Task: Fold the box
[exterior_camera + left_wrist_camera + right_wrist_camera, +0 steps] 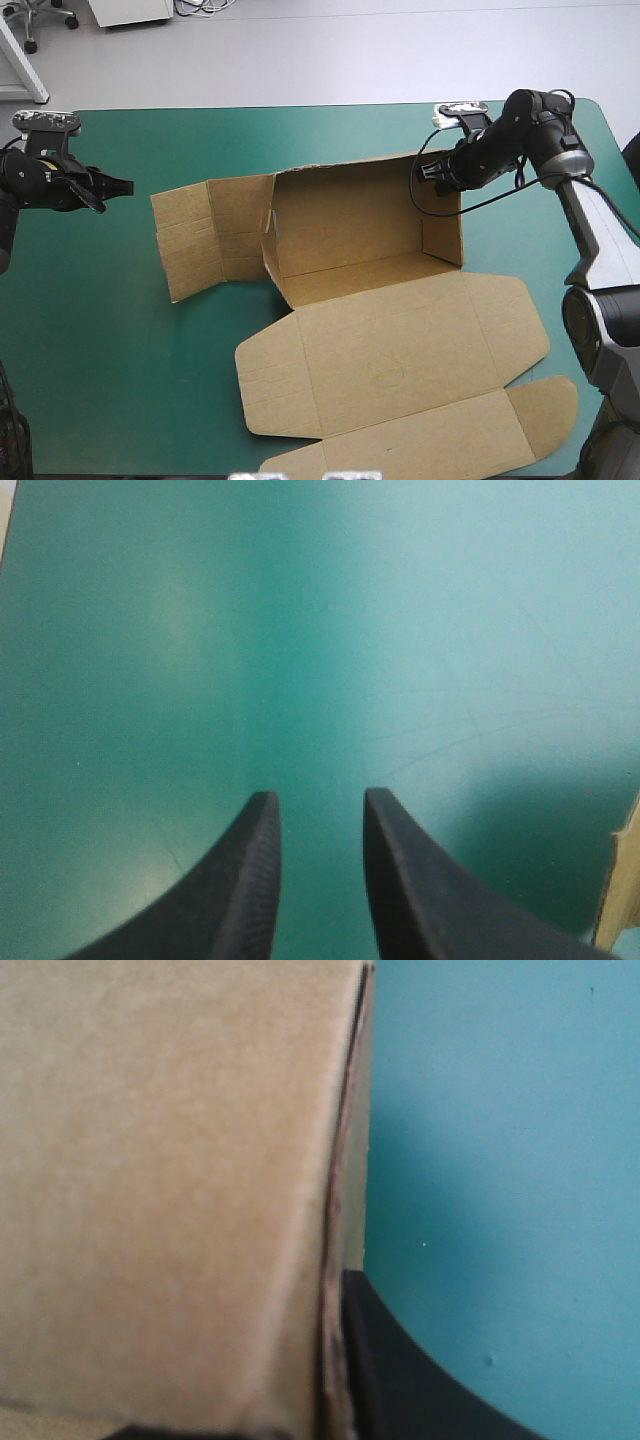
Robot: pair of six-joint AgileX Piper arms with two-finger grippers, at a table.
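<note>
Across the middle of the table, a little toward its right edge, the brown box (pixel 370 300) sat partly formed on the teal-green cover (pixel 90 380). Its back wall and both side walls were raised around the floor panel, making an open tray with no wall raised along the front. From the tray's left wall a creased side flap (pixel 205 240) stood up off the cover, reaching toward the table's left edge. On the near side the broad lid (pixel 400 360) lay flat, running down to the table's near edge. A rounded tab (pixel 545 400) stuck out from it close to the near right corner.

The right gripper (pixel 430 172) came in from the table's far right corner and met the top of the box's right wall at its far end. In the right wrist view the board's edge ran up between the black fingers, with one finger (pixel 420 1390) lying against the wall's outer face. The gripper was all but closed, pinching that wall.

The left gripper (pixel 118 187) hung over bare cover near the table's left edge, pointing toward the side flap but well apart from it. Its fingers stood a narrow gap apart and held nothing. In the left wrist view only teal-green cover lay ahead of them, with a pale sliver of board off to one side.
</note>
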